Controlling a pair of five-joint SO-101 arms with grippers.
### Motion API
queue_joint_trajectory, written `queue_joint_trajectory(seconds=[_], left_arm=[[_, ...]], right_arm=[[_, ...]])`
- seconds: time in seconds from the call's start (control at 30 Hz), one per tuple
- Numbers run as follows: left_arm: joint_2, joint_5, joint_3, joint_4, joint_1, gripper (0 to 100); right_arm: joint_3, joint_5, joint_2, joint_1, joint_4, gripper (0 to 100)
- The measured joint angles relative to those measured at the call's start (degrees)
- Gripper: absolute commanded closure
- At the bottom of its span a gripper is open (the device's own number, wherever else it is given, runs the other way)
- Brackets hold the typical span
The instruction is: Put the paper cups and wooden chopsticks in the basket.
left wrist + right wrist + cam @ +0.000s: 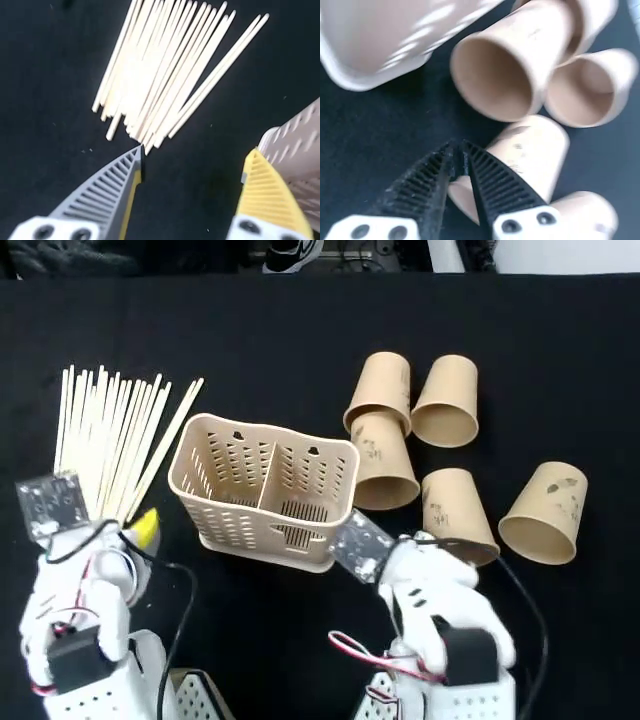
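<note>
Left claw (197, 152): released, jaws spread wide, hanging just short of the near ends of the wooden chopsticks (165, 75) and not touching them. The bundle lies flat on the table (300, 330), fanning away at the claw's 12 o'clock. The basket (262, 432) stands near, at its 2 o'clock.

Right claw (457, 148): clenched, tips together, nothing visibly pinched. It sits over the nearest paper cup (530, 150), which lies on its side; can't tell if they touch. The other four cups (448, 400) also lie on their sides, spread from 11 to 3 o'clock of that claw. The basket is at its 10 o'clock, close.

My read: opening step. Both basket compartments look bare, with no cup or stick in them yet. The left arm is lined up for a first chopstick pick.

Next move, as I see it:
- Left claw goes forward and down so the jaws straddle the stick ends, then closes on a few. It lifts and swings to 2 o'clock over a compartment.
- Right claw has to open before it can take that cup's rim.

The sticks are thin and flat on the table, so the approach needs to be low.
</note>
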Motion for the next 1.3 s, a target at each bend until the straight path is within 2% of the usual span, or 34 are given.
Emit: queue_joint_trajectory(seconds=[0.07, 0.23, 0.3, 0.43, 0.63, 0.8, 1.0, 1.2, 1.3], left_arm=[[-4.4, 0.0, 4.75, 0.0, 0.0, 68], [-4.75, -0.09, 9.67, -0.26, 0.0, 68], [-5.1, -0.09, 10.9, -0.26, 0.0, 68], [-5.45, -0.26, 15.38, -0.79, 0.0, 68], [-5.45, -5.01, 19.16, -3.34, 0.0, 68], [-5.45, -5.71, 19.87, -3.43, 0.0, 68], [-5.45, -5.8, 19.87, -3.43, 0.0, 68], [-5.45, -5.8, 19.87, -3.43, 0.0, 68], [-5.45, -5.8, 19.87, -3.43, 0.0, 68]], right_arm=[[-3.43, -0.09, 0.0, 0.0, -0.09, 93.4], [-1.14, -2.29, 0.0, 0.0, -4.84, 67.7], [2.55, -2.37, 0.0, 0.0, -7.91, 63.6], [8.97, -2.64, 0.0, 0.0, -15.74, 68.0], [18.55, -2.73, 0.0, 0.09, -30.15, 75.8], [19.52, -7.21, 0.0, 0.09, -39.21, 77.0], [19.69, -8.44, 1.14, 0.0, -41.14, 76.9], [18.99, -8.44, 8.7, 0.0, -41.23, 76.7], [15.3, -8.44, 13.98, 0.0, -41.23, 73.4]])
